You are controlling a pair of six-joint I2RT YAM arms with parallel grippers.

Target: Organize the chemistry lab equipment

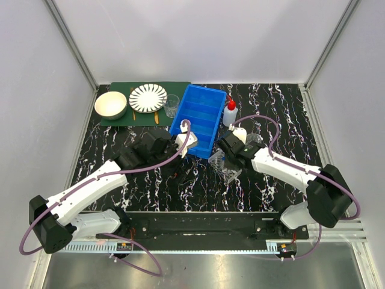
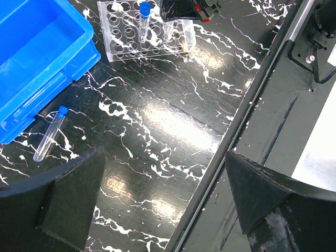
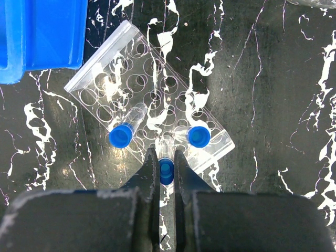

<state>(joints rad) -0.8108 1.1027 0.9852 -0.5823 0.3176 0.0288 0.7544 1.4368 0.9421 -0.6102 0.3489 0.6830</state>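
The clear plastic tube rack (image 3: 147, 100) lies on the black marbled table, also in the top view (image 1: 225, 167) and the left wrist view (image 2: 149, 31). Two blue-capped tubes (image 3: 122, 135) (image 3: 198, 136) stand in it. My right gripper (image 3: 166, 157) is shut on a third blue-capped tube (image 3: 166, 172), held upright at the rack's near edge. My left gripper (image 2: 168, 199) is open and empty above bare table. A loose blue-capped tube (image 2: 50, 133) lies beside the blue bin. The white red-nozzled squeeze bottle (image 1: 230, 113) and a clear beaker (image 1: 171, 105) stand at the back. No small round lid shows.
The big blue bin (image 1: 198, 119) sits mid-table, its corner close to the rack (image 3: 42, 37). A striped plate (image 1: 148, 97) and a cream bowl (image 1: 110, 105) rest on a green mat at the back left. A small clear item (image 1: 254, 139) sits behind my right wrist.
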